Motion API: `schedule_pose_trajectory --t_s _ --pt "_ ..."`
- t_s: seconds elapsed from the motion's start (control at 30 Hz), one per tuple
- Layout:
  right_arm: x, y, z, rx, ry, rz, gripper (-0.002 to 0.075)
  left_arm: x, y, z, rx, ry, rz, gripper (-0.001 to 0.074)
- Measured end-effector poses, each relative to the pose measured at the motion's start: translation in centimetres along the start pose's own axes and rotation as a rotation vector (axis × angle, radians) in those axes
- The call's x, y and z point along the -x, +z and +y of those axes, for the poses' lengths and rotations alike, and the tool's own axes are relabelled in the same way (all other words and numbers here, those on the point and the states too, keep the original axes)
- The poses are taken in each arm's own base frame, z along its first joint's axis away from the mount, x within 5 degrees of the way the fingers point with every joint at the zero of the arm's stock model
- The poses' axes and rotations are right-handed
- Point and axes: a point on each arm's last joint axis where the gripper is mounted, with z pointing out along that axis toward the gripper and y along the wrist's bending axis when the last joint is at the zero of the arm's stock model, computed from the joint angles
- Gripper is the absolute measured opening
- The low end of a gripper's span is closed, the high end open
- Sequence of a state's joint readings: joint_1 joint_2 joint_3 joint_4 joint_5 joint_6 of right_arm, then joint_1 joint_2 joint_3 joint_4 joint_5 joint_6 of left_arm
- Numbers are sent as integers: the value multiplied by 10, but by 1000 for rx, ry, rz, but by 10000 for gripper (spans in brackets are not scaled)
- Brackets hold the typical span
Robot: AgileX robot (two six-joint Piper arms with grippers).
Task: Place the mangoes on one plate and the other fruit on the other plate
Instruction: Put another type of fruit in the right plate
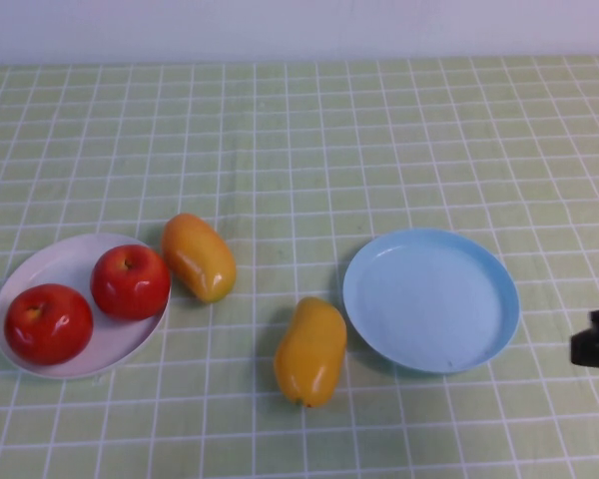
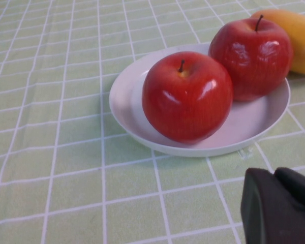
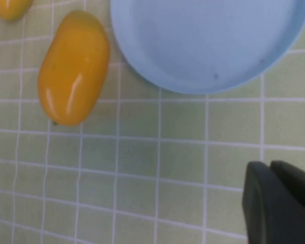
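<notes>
Low at the right edge, the right gripper (image 1: 597, 339) looks pressed together and carries nothing; the left gripper (image 2: 279, 206), also together, sits out of the high view. Both apples (image 1: 48, 322) (image 1: 130, 280) rest on the white plate (image 1: 65, 261) at lower left. Mangoes (image 1: 310, 350) (image 1: 198, 255) lie on the cloth, so the blue plate (image 1: 431, 299) awaits them; likely next: reach the nearer mango.

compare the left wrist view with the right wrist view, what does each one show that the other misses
Only the left wrist view shows the two apples sitting on the white plate, plus the left gripper low beside it. Only the right wrist view shows the empty blue plate, the yellower mango lying on the cloth beside it, and the right gripper. Both catch the checked tablecloth and a bit of the orange mango.
</notes>
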State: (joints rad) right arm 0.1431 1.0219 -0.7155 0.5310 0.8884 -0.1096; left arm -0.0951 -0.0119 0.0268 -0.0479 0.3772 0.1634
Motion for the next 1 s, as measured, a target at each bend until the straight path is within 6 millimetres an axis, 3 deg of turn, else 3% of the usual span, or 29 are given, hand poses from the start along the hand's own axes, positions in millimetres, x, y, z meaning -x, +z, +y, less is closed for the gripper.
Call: schedule_pose_trajectory --t_s 0.13,0.3,0.4,0.5,0.6,0.67,0.8,1.0 --pt "26 27 35 22 -129 95 -15 0 0 0 0 0 0 2" --pt "37 67 88 65 -274 208 41 0 0 0 0 0 0 2" --pt "39 96 118 86 -331 272 172 0 0 0 0 0 0 2" --pt "43 118 140 91 -307 300 381 0 0 0 0 0 0 1" --pt "51 137 151 74 -260 301 573 0 0 0 0 0 0 1" --pt "57 146 156 61 -239 292 638 0 0 0 0 0 0 1" --pt "68 160 161 30 -174 274 680 0 0 0 0 0 0 1" --pt "67 180 156 -17 -101 302 688 0 0 0 0 0 0 1"
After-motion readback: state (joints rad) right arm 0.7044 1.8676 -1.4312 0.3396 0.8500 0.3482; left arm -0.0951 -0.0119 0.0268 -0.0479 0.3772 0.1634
